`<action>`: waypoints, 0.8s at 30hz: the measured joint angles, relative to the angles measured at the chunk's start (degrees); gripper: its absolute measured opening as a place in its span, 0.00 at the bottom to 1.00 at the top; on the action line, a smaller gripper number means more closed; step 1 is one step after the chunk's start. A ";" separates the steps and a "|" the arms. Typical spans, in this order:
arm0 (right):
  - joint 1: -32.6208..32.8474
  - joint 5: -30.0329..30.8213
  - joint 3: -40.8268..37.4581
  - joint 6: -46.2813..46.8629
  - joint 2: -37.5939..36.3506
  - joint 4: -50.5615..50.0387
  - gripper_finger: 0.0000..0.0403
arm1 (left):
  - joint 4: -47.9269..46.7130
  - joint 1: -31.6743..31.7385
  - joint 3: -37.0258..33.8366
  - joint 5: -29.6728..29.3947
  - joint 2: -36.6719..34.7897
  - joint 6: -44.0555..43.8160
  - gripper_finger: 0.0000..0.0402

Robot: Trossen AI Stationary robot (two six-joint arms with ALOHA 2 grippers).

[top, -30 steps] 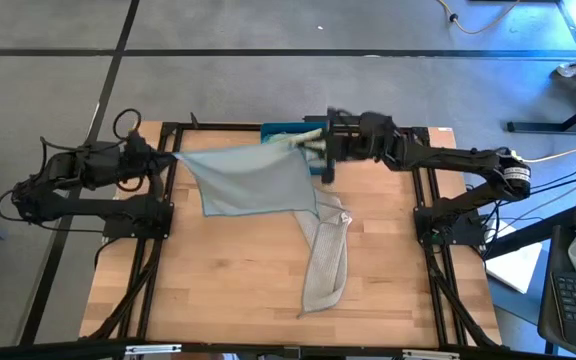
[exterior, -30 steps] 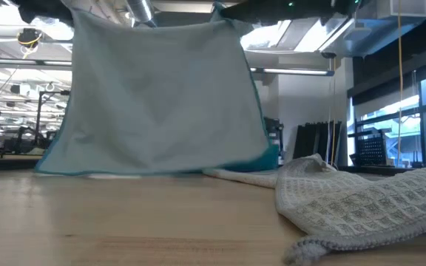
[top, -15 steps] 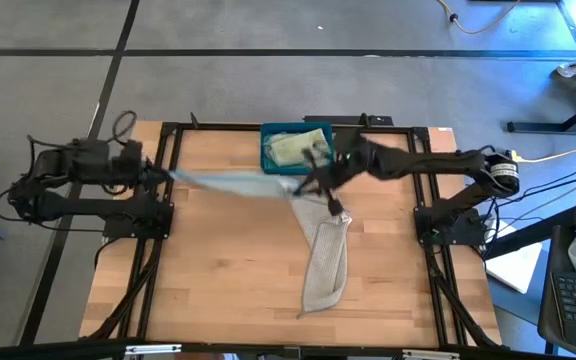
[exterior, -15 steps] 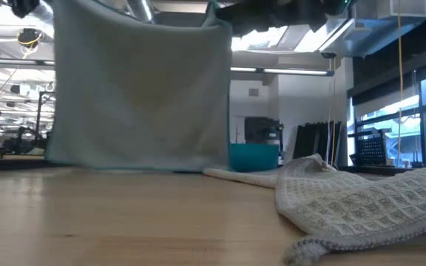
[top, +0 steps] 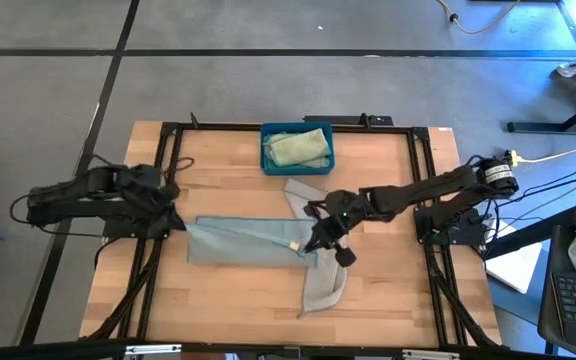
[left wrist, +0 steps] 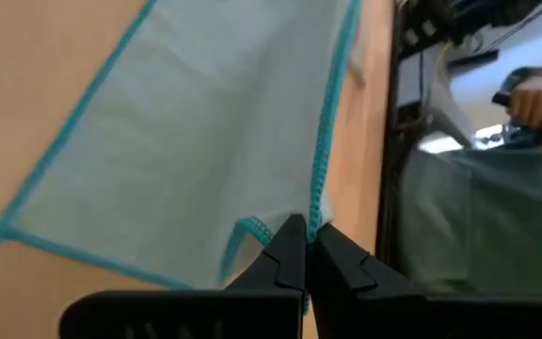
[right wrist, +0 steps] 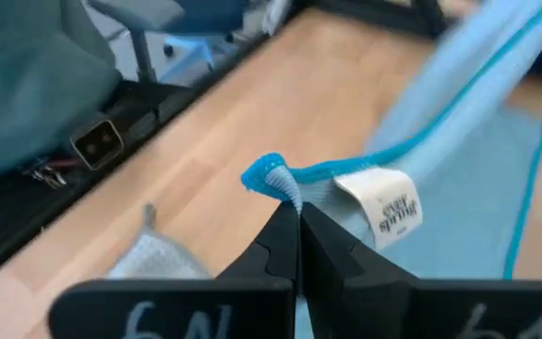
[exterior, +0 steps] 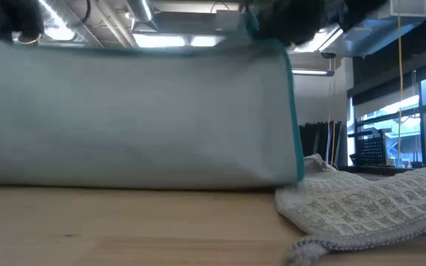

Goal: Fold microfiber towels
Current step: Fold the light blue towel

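One desk [top: 238, 310], two arms, one bin [top: 297, 163], and three towels in plain sight: a pale blue one, a grey-beige one, and a pale green one.

The blue towel [top: 243, 241] is the largest cloth showing. It hangs as a long band across the middle of the desk, stretched between the two pincers, its lower edge on or just above the wood. It is thin and pale with a teal stitched hem, and a white label [right wrist: 390, 206] sits at the corner on the right arm's side. The grey towel [top: 325, 275] has a waffle weave and lies crumpled in a strip, running from just beside the bin toward the near edge and passing under the right pincer. The green towel [top: 298, 148] is bunched inside the bin at the far edge.

The left pincer [top: 175, 218] is clenched on the blue towel's left corner; the right pincer [top: 313, 240] is clenched on the labelled corner.

Half a second ago the blue towel was held up near the bin; now both arms have brought it toward the near side and lower. The grey towel and bin have not moved.
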 joint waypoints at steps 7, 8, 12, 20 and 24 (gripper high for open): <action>-0.79 1.04 -7.89 6.25 2.49 10.22 0.02 | 1.85 0.00 -9.25 4.86 -1.62 -1.69 0.00; -1.21 1.48 -8.34 6.84 3.03 11.51 0.02 | 1.80 0.02 -9.92 4.83 -1.78 -1.71 0.00; -3.46 3.73 -9.64 7.10 4.91 13.79 0.02 | 2.25 0.02 -11.55 4.80 -1.91 -1.69 0.00; -8.86 4.24 -9.21 7.11 12.44 16.11 0.02 | 2.17 0.02 -12.67 -1.41 -1.89 -4.36 0.00; -9.53 2.34 -7.92 7.33 15.45 16.03 0.03 | 1.12 0.00 -12.70 -5.52 -1.66 -9.20 0.00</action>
